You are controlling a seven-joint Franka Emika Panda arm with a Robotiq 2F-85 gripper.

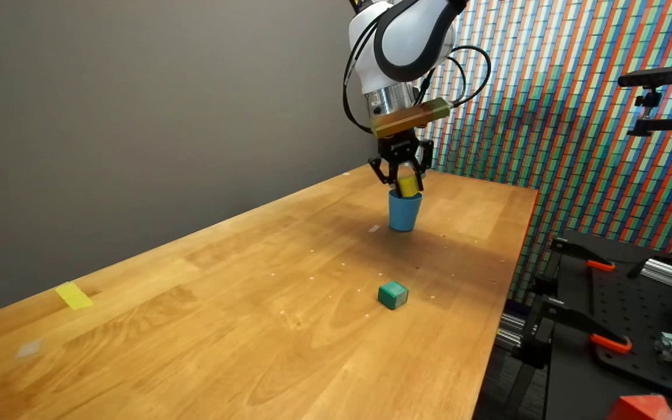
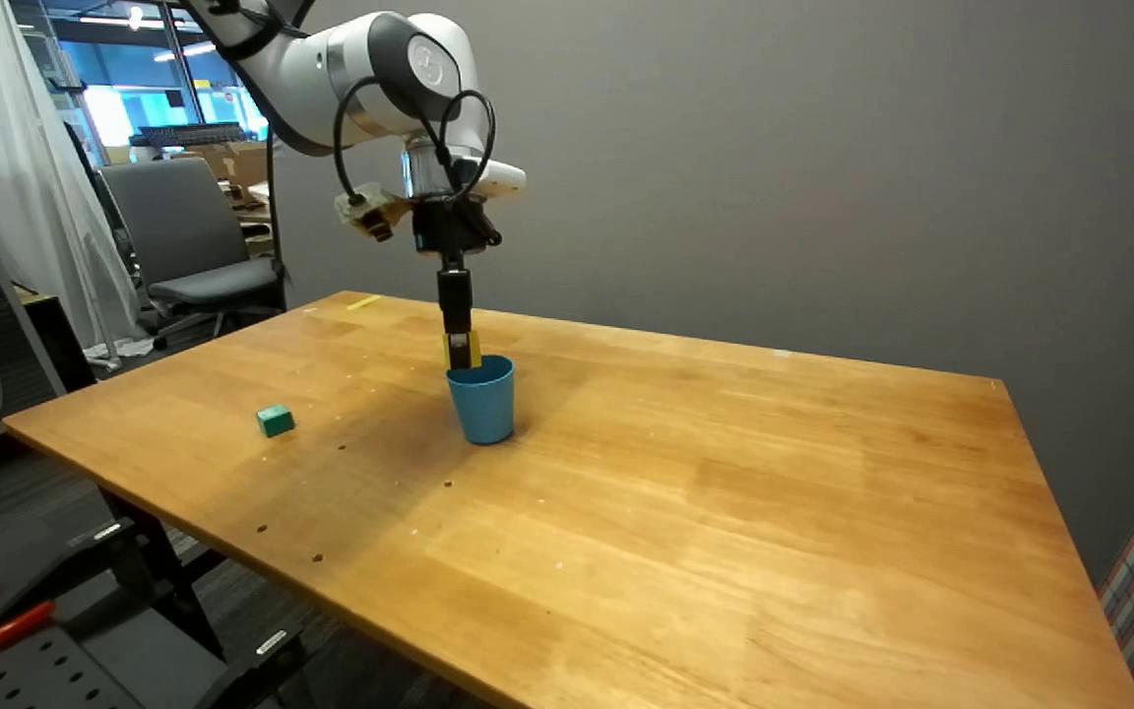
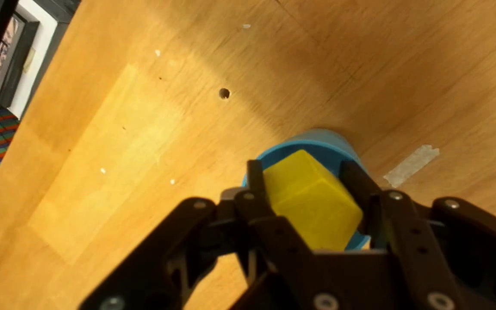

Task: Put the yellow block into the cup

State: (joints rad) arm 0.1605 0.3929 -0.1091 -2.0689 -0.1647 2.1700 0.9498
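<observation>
The blue cup (image 1: 404,213) stands upright on the wooden table; it also shows in an exterior view (image 2: 484,409) and in the wrist view (image 3: 324,137). My gripper (image 1: 410,190) points down over the cup's mouth and is opening around the yellow block (image 1: 409,186). In the wrist view, the block (image 3: 312,206) sits turned between the two black fingers, with the cup's rim around and below it. In an exterior view, the fingertips (image 2: 460,360) reach about the rim on the cup's one side, and the block (image 2: 475,349) is mostly hidden behind a finger.
A green block (image 1: 393,295) lies on the table apart from the cup, also seen in an exterior view (image 2: 276,420). A flat yellow tape piece (image 1: 74,296) lies near the table's wall-side edge. A grey wall runs along that edge. Black clamps (image 1: 584,326) stand beside the table.
</observation>
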